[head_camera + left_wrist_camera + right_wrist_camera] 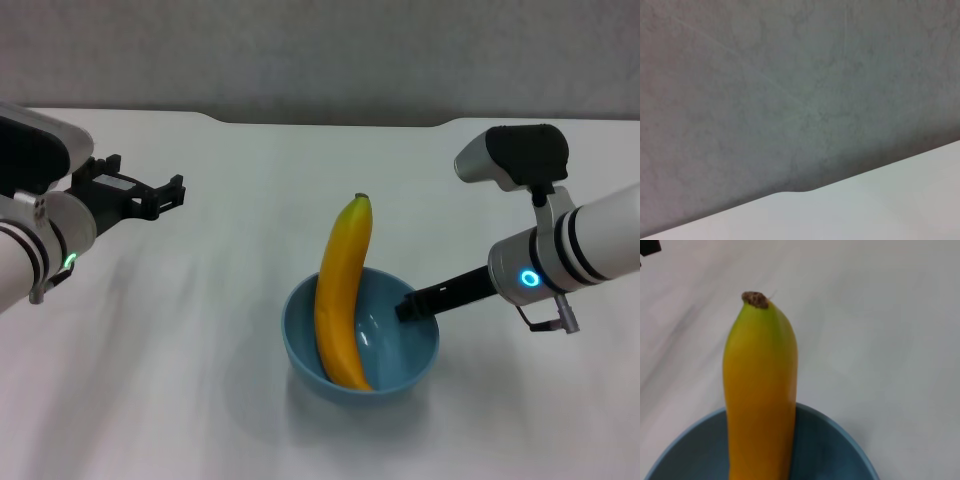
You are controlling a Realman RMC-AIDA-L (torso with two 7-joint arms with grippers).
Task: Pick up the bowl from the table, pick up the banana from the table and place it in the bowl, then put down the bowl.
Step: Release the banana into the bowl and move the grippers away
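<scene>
The light-blue bowl (361, 340) sits near the middle of the white bench (200, 380), toward the robot's side, and the banana (343, 292) lies in it — one end down on the bowl's floor, the body leaning against the far rim, the other end jutting out past that rim and up over the bench. From the right wrist view the banana (760, 390) fills the middle, its brown-capped, greenish tip pointing away, with the bowl's rim (840, 432) curving below it. The right gripper (408, 306) reaches in from the right, its dark fingers pressed together on the bowl's right rim, pinching the wall there. I cannot tell whether the bowl's base touches the bench or hangs just above it. The left gripper (150, 196) hovers well off to the left, above the bench and apart from everything, its black fingers spread with nothing between them. Its wrist view shows only the notched far edge of the bench (880, 210) and a grey wall (790, 90) beyond.
</scene>
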